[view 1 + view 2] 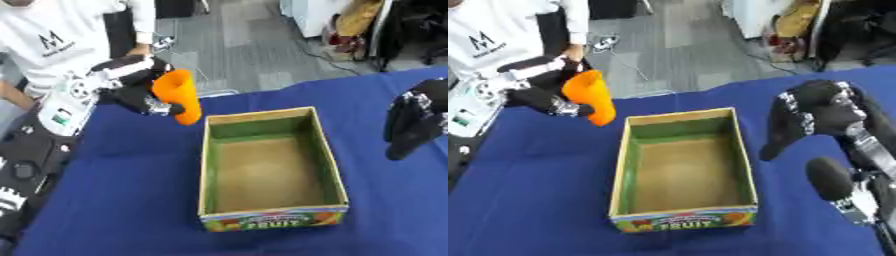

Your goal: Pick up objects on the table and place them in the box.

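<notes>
Fingers of the left hand [144, 97] curled round an orange cup [178, 95] at upper left, raised beside the empty box [267, 212]. At right, the right hand [811, 117] hung with fingers relaxed, holding nothing.

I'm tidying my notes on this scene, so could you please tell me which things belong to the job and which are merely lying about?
Job:
- orange cup, held in the left hand
- cardboard box, nothing in it
- right hand, holding nothing

Lying about:
- blue tablecloth

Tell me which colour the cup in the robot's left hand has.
Orange. The cup, held by the left hand, shows best in the left eye view.
</notes>
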You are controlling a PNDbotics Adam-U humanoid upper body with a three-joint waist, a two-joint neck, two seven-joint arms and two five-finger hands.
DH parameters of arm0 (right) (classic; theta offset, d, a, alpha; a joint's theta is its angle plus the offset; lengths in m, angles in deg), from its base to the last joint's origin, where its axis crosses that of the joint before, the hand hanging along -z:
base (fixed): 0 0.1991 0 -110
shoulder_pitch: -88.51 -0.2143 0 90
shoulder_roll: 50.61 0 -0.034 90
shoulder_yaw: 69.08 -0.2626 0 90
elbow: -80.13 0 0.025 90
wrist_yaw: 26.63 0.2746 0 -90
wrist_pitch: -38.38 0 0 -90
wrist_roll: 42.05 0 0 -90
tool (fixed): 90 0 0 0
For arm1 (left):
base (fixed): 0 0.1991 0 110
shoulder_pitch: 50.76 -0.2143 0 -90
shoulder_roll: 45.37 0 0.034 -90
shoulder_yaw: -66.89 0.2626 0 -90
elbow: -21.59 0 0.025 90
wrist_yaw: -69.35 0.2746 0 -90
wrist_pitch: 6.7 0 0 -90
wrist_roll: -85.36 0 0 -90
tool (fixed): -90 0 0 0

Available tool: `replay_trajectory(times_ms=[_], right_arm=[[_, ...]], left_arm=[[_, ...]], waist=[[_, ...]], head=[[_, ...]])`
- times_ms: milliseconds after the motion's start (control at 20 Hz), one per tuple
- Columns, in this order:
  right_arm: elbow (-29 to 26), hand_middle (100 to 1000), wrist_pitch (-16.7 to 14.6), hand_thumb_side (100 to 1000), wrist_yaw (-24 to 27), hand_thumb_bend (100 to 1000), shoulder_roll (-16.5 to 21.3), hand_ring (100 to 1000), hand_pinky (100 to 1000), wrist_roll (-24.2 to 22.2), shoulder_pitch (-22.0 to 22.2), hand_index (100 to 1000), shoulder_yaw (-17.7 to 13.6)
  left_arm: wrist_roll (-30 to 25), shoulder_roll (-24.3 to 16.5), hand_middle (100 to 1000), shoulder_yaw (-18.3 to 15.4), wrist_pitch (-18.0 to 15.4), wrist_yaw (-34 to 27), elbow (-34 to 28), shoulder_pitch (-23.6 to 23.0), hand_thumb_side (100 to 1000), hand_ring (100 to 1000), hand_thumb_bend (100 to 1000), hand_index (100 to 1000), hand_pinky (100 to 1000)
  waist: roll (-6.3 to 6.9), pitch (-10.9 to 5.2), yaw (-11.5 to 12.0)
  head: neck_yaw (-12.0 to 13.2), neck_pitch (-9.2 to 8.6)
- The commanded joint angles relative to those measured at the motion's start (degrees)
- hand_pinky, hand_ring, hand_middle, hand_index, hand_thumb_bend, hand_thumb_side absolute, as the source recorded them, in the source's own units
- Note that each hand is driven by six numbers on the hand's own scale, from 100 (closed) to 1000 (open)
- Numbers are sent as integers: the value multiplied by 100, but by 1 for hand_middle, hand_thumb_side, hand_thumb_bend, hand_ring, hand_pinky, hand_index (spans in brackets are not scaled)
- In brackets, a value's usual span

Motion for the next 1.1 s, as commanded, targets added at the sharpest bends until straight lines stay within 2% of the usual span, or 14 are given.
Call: replay_trajectory(times_ms=[50, 400, 900, 1000, 1050, 1100], right_arm=[[-89, 372, -512, 989, 11, 118, 117, 357, 100, -530, -95, 537, -13], [-89, 375, -516, 991, 53, 117, 72, 358, 100, -573, -196, 538, 29], [-89, 380, -496, 995, 145, 115, -22, 358, 100, -696, -399, 538, 81], [-89, 380, -488, 996, 160, 110, -30, 359, 100, -730, -421, 538, 95], [-89, 380, -484, 996, 166, 116, -31, 360, 100, -746, -427, 538, 99], [-89, 380, -479, 996, 170, 116, -31, 360, 100, -762, -432, 538, 102]], left_arm=[[-113, 12, 222, 70, -34, -218, -162, 217, 429, 100, 500, 472, 100], [-350, 305, 224, 229, -167, -294, -64, 360, 439, 100, 492, 473, 100], [-302, 519, 244, 185, -307, -33, 236, 354, 424, 100, 484, 488, 100], [-278, 529, 269, 176, -358, 43, 275, 359, 399, 100, 488, 500, 100], [-259, 527, 326, 173, -394, 91, 285, 361, 406, 108, 511, 536, 100], [-241, 524, 382, 173, -430, 155, 294, 361, 395, 187, 569, 582, 100]], waist=[[-16, -133, -16], [28, -149, -127], [123, -167, -317], [138, -168, -333], [143, -169, -336], [147, -169, -338]], head=[[-55, -31], [27, -18], [81, -25], [73, -11], [69, -3], [63, 6]])
